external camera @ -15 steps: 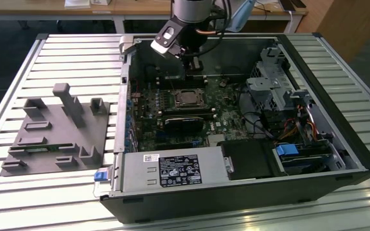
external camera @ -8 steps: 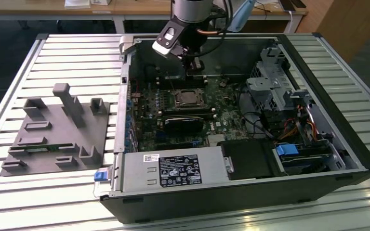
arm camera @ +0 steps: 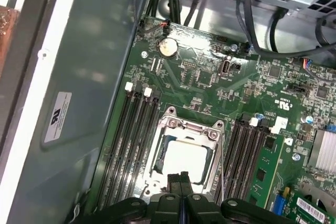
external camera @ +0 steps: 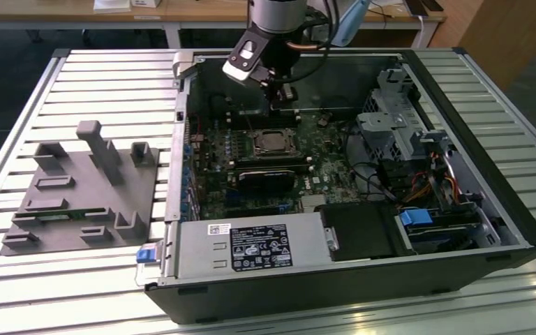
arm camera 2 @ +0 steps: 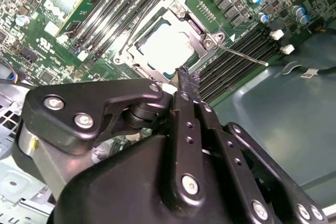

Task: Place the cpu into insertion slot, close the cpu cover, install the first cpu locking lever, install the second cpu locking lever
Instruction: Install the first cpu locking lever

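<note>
Already the cpu (arm camera: 185,157) lay under the cpu cover (arm camera: 191,128) — gripper (arm camera: 181,177) pressed together, empty. The lever (arm camera 2: 242,55) likely wanted steady, even pressure.

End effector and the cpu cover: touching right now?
Cannot tell. In the second wrist view the tip of the shut end effector overlaps the edge of the cpu cover; neither contact nor a gap shows plainly.

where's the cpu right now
In both wrist views the cpu lies in the insertion slot, framed by the cpu cover, between two banks of memory slots and close by the gripper.
</note>
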`<state>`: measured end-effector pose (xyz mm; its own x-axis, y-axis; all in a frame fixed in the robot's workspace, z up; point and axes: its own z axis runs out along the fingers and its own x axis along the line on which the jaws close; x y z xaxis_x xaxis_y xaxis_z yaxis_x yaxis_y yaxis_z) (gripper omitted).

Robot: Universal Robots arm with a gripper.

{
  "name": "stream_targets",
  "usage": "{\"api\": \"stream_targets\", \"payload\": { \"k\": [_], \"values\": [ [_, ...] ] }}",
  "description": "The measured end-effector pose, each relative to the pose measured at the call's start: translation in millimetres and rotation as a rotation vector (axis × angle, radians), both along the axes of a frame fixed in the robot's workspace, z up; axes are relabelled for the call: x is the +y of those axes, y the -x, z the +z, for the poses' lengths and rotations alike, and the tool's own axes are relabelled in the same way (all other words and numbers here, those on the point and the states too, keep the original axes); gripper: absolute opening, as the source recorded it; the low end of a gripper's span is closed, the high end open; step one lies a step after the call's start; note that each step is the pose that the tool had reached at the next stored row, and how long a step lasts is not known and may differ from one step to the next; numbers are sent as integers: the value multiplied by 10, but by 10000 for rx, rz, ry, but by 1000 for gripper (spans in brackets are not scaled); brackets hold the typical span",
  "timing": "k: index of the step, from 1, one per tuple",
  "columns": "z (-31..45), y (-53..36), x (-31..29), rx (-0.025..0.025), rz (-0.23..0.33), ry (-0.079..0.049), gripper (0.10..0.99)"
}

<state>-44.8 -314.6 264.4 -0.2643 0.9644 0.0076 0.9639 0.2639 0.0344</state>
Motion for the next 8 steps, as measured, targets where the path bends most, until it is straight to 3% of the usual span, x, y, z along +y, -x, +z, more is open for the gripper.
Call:
{"api": "stream_targets", "payload": {
  "k": [8],
  "values": [
    [0, 0, 0, 0, 419, 0, 106]
  ]
}}
